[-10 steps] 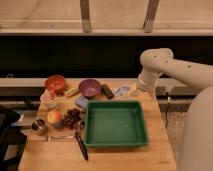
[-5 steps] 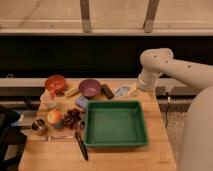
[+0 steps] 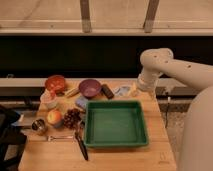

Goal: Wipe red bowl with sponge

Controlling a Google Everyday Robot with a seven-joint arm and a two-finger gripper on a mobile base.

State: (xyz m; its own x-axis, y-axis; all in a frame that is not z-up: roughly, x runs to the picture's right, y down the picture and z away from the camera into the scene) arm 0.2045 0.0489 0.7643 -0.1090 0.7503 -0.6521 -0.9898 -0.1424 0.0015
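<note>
The round red bowl (image 3: 55, 82) sits at the far left of the light wooden table (image 3: 160, 135), near a round purple bowl (image 3: 90, 87) and well apart from the white arm's gripper (image 3: 135, 90). The gripper hangs over the table's far edge, just behind the rectangular green plastic tray (image 3: 116, 125) and beside a pale blue object (image 3: 121, 90). Whether it is released or grasping anything cannot be told
</note>
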